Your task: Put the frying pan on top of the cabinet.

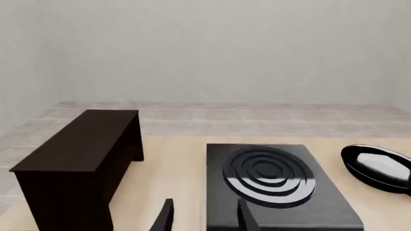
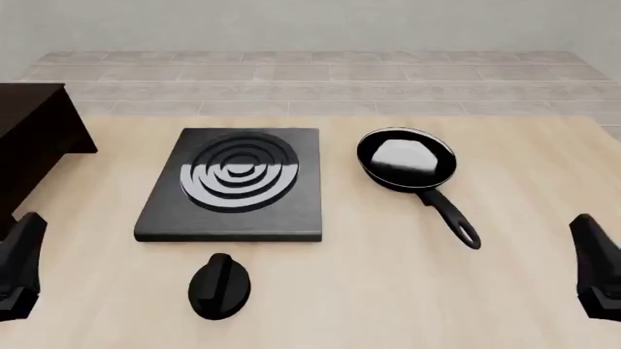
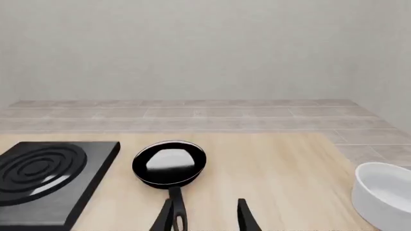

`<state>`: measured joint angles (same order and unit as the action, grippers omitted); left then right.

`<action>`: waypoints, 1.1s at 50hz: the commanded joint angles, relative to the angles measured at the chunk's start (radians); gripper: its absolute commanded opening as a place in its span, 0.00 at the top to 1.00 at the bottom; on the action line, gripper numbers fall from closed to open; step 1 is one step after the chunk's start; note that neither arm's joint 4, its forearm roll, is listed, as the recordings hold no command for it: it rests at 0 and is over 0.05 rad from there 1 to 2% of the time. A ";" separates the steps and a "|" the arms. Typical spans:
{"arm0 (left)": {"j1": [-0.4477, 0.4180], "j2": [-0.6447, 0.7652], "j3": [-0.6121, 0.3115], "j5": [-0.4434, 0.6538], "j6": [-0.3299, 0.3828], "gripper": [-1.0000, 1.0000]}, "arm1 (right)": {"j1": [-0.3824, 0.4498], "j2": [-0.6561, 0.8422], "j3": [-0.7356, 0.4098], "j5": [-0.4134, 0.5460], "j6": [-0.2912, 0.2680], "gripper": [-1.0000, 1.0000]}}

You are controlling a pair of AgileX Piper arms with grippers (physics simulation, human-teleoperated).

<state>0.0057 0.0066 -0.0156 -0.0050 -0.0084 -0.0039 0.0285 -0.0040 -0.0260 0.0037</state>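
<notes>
The frying pan (image 2: 406,160) lies on the table right of centre, with its long handle (image 2: 454,222) pointing toward the near right. In the right wrist view the frying pan (image 3: 169,163) is just ahead of my open right gripper (image 3: 205,217), whose fingers hold nothing. The cabinet (image 2: 29,138) stands at the table's far left, dark with a flat bare top. The left wrist view shows the cabinet (image 1: 77,154) ahead and to one side of my open, empty left gripper (image 1: 204,219). Both grippers sit low at the near edge, apart from the pan.
A flat square stove plate (image 2: 233,185) with concentric rings lies between cabinet and pan. A round black knob (image 2: 219,286) sits in front of it. A white bowl (image 3: 385,195) shows beyond the pan's right side, only in the right wrist view. The wooden table (image 2: 388,291) ends at a tiled floor.
</notes>
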 commanded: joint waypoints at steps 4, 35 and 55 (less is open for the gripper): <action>-0.009 -0.001 0.010 0.007 0.012 0.00 | 0.001 -0.023 0.004 0.029 0.002 0.00; -0.162 0.335 -0.014 -0.279 -0.028 0.00 | 0.000 -0.023 0.003 0.025 0.030 0.00; -0.579 0.734 -0.217 -0.465 -0.320 0.00 | 0.007 -0.023 0.004 0.030 0.017 0.00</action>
<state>-0.4063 0.5671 -0.1545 -0.3794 -0.2191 -0.0008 0.0070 -0.0004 0.0004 0.0266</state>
